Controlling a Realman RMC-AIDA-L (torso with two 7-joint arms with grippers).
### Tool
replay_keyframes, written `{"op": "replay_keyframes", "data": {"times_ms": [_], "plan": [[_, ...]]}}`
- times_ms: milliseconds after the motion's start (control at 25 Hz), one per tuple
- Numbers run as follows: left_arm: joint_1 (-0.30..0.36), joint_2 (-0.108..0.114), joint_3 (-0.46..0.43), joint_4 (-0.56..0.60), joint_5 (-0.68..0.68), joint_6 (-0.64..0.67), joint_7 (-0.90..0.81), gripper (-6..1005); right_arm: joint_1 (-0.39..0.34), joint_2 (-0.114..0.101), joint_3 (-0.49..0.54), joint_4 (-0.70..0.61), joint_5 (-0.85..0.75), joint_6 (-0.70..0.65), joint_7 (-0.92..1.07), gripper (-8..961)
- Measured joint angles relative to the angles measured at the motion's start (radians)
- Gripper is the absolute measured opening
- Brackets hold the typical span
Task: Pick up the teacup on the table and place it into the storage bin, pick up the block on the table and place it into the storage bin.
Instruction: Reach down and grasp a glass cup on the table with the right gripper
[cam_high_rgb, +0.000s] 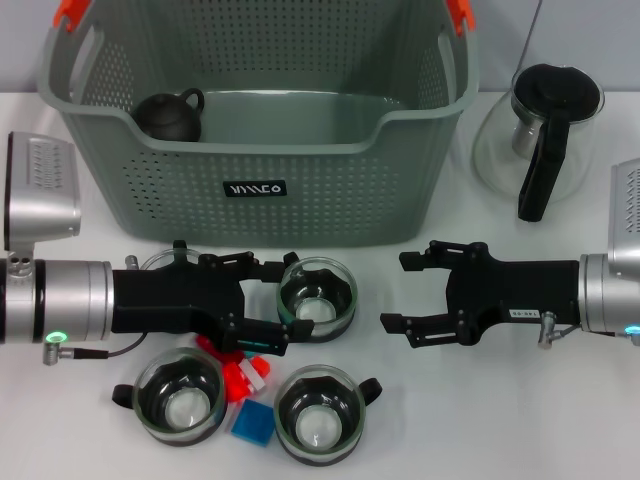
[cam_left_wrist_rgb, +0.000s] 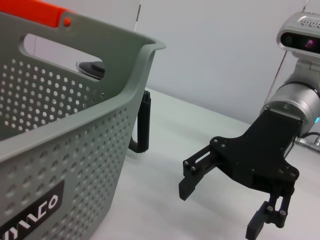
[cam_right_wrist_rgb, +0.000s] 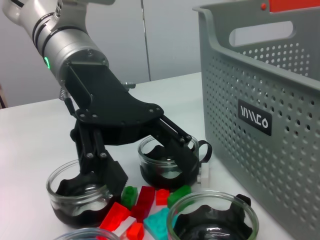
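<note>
1. The storage bin (cam_high_rgb: 262, 150) is seen standing at the back of the white table (cam_high_rgb: 420, 420), its black label facing the robot and orange clips on its handles.
2. A small dark teapot (cam_high_rgb: 170, 115) is seen inside the bin, in its left part near the wall.
3. A glass pot with a black lid and handle (cam_high_rgb: 545, 130) is seen on the table, to the right of the bin.
4. Four glass teacups are seen on the table in front of the bin. One teacup (cam_high_rgb: 318, 297) stands just below the label, two others (cam_high_rgb: 180, 396) (cam_high_rgb: 320, 414) stand nearer the front edge, and a fourth (cam_high_rgb: 165, 262) is mostly hidden behind the left arm.
5. Small blocks are heaped between the cups: red ones (cam_high_rgb: 236, 378), a blue one (cam_high_rgb: 254, 423), and, in the right wrist view, green ones (cam_right_wrist_rgb: 178, 196).
6. The left gripper (cam_high_rgb: 288, 302) is held low over the table in front of the bin. Its fingers are spread wide, and the teacup below the label sits at their tips, the fingers stopping short of the cup. The cup is not held.
7. The right gripper (cam_high_rgb: 398, 292) is held over bare table to the right of the cups, pointing toward the left gripper. Its fingers are spread wide and nothing is held.
</note>
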Motion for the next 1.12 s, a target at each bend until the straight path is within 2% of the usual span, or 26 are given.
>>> {"op": "replay_keyframes", "data": {"times_ms": [640, 880, 1000, 1120], "plan": [[0.006, -0.004, 0.003, 0.007, 0.001, 0.007, -0.004, 934, -0.002, 0.002, 0.002, -0.010, 0.000, 0.009, 0.012, 927], [0.001, -0.001, 0.001, 0.007, -0.003, 0.036, -0.009, 933, -0.003, -0.004, 0.002, -0.011, 0.000, 0.006, 0.030, 922], [0.001, 0.001, -0.005, 0.008, -0.007, 0.057, -0.007, 933, -0.001, -0.010, 0.002, -0.018, 0.000, -0.035, 0.041, 918], [0.003, 0.004, -0.018, 0.017, -0.008, 0.106, -0.011, 932, -0.011, -0.016, 0.020, -0.046, 0.001, -0.132, 0.042, 919]]}}
